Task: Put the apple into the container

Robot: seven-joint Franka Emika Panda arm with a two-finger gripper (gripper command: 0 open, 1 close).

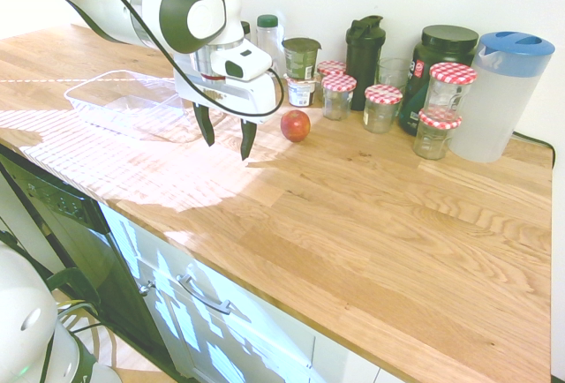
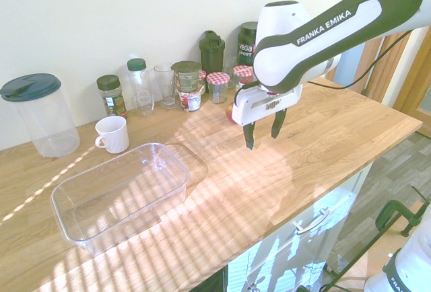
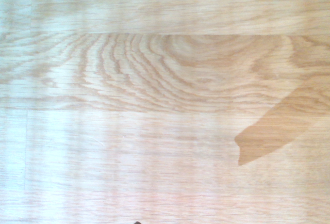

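Note:
The small red apple [image 1: 295, 124] rests on the wooden counter in front of the jars; in the second exterior view only a sliver of the apple [image 2: 230, 112] shows behind the gripper's body. My gripper [image 1: 226, 140] hangs open above the counter, a short way from the apple, nothing between its fingers [image 2: 261, 134]. The clear plastic container [image 1: 124, 101] lies empty on the counter on the gripper's other side, away from the apple [image 2: 121, 194]. The wrist view holds only bare wood grain and a shadow.
Along the wall stand glass jars with red-checked lids [image 1: 383, 105], a dark shaker bottle [image 1: 365, 48], a dark tub [image 1: 441, 56] and a blue-lidded pitcher [image 1: 503, 92]. A white mug [image 2: 112, 134] sits behind the container. The counter's front edge [image 1: 265, 264] drops to drawers.

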